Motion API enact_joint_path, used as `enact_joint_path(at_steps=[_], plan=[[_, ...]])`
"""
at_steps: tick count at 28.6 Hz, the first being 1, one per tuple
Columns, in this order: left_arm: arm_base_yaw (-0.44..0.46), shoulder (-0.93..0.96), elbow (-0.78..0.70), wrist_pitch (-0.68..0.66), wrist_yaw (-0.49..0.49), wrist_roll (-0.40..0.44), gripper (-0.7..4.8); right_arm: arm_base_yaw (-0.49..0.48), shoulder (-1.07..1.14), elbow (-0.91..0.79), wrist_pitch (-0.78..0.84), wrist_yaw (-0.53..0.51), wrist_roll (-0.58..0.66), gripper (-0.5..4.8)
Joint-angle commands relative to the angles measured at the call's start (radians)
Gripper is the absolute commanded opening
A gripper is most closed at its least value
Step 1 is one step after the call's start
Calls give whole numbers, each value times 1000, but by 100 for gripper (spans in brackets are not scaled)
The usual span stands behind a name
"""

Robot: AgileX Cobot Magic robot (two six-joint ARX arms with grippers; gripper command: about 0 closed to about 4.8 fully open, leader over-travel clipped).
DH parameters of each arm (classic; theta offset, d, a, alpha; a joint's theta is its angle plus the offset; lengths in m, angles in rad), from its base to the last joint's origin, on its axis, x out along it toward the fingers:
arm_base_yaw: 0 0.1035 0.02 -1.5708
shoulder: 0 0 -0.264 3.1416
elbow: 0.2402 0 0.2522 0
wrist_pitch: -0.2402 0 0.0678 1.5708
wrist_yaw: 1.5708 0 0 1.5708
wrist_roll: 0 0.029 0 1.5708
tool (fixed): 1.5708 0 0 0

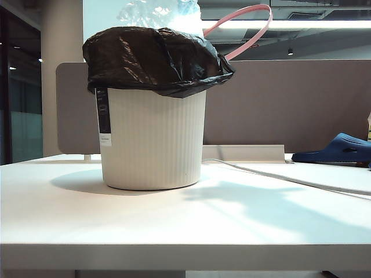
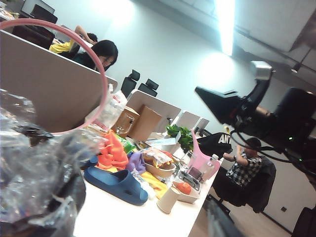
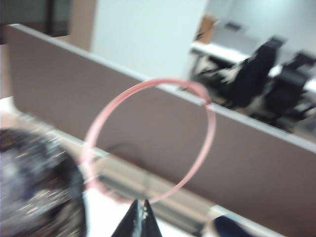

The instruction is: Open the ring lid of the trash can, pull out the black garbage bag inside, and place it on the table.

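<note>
We see the trash can (image 1: 153, 139) upright on the table (image 1: 185, 220), its ring lid (image 1: 249, 29) already swung up on the hinge, and the black garbage bag (image 1: 153, 61) draped over the rim with clear plastic bulging above it. Our left gripper (image 2: 219, 163) hangs beside the can with its jaws spread wide and nothing between them; our right gripper (image 3: 138, 219) sits at the raised hoop, pinched shut on it. Neither arm shows in the exterior view. The risk we judge greatest is the light can lifting or tipping with the bag if we pull without bracing it; the lid could also drop back, or the thin film could tear.
</note>
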Motion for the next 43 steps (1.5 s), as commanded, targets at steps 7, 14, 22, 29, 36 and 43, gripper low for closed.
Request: enact_joint_path(at_steps=[7,14,22,29,36,43], plan=[[0,-238,5,-137,-5,-11,342,-17,-43,-14,-87,-267,163,0],[0,-454,5,-454,-88,123,341,-17,-53,-87,-77,-389,222,0],[-1,-735,5,-1160,-440,532,341,-17,-121,-323,53,-471,304,-1],[-2,-802,-23,-1230,-490,566,341,-17,-158,-497,192,-546,436,-1],[-8,-774,-150,-1130,-496,616,340,-16,-158,-615,392,-622,629,-1],[-39,-621,-340,-811,-547,430,341,-16,-157,-660,503,-648,705,0]])
